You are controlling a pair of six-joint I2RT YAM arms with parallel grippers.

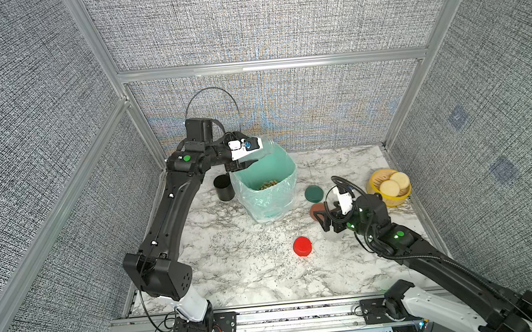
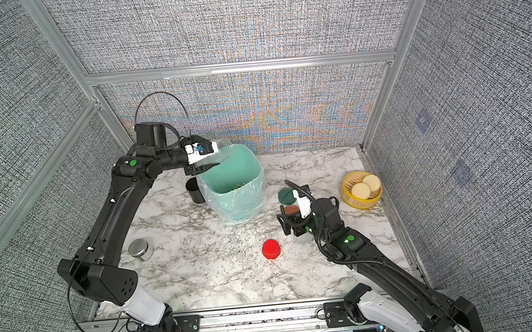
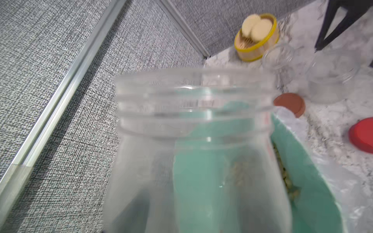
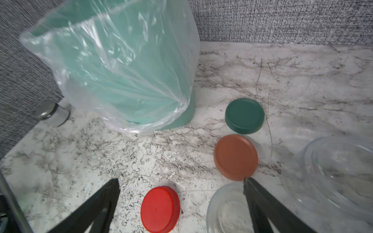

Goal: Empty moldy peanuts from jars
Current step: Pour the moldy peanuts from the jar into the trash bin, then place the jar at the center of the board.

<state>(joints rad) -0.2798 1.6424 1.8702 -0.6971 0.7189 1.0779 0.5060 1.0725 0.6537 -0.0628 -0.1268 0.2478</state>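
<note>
black mug (image 1: pixel 224 187) stands just left of the bin. beside it the left gripper (image 1: pixel 252 151) is clamped on a clear jar (image 1: pixel 266 145), tipped mouth-first over the green bin (image 1: pixel 287 166). the moldy peanuts (image 1: pixel 268 184) lie at the bin's bottom. right of the bin lie the red lid (image 1: pixel 302 246), green lid (image 1: pixel 315 193) and terracotta lid (image 4: pixel 235 157). the right gripper (image 4: pixel 181 181) hovers spread wide, holding nothing, by an empty jar (image 4: pixel 226 209) and a second jar (image 4: pixel 339 171).
</note>
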